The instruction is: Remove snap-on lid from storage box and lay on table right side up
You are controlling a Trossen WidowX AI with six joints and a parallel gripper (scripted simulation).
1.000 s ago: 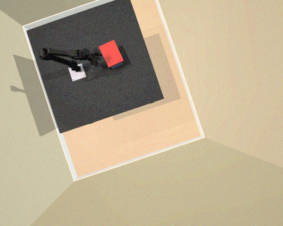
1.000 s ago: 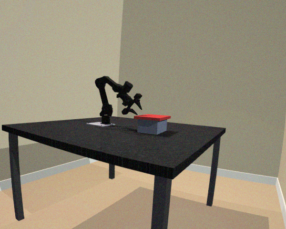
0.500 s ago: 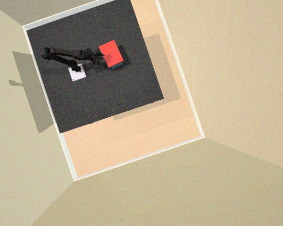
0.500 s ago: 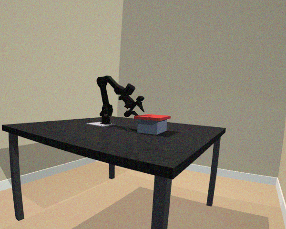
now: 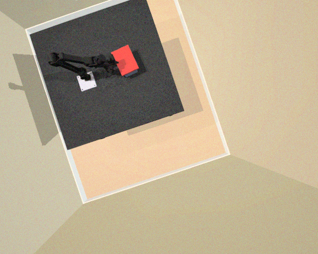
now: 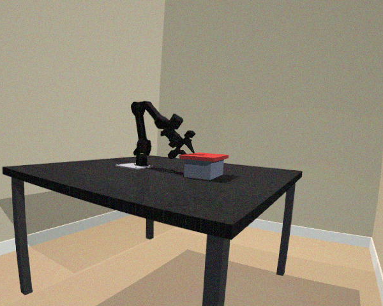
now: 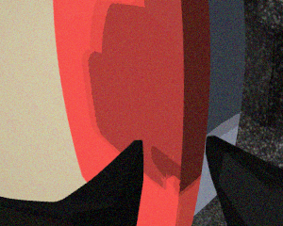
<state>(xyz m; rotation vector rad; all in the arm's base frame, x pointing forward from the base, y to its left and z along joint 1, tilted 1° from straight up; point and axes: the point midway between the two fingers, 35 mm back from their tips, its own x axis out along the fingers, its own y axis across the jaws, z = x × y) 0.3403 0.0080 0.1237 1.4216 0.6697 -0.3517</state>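
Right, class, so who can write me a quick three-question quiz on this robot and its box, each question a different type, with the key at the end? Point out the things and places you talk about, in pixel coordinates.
1. True or false: The lid has already been taken off and lies on the table.
2. Multiple choice: What stands on the white plate (image 5: 86, 85) (image 6: 127, 166)?
a) the storage box
b) the lid
c) the robot arm
3. Fill in the blank: In the wrist view, one finger of the hand (image 5: 115, 64) (image 6: 189, 153) (image 7: 174, 138) shows over the top of the red lid (image 5: 127, 55) (image 6: 203, 157) (image 7: 75, 94), the other beyond its near ______.

Key:
1. False; the lid is on the storage box (image 5: 131, 73) (image 6: 198, 169) (image 7: 226, 47).
2. c
3. edge
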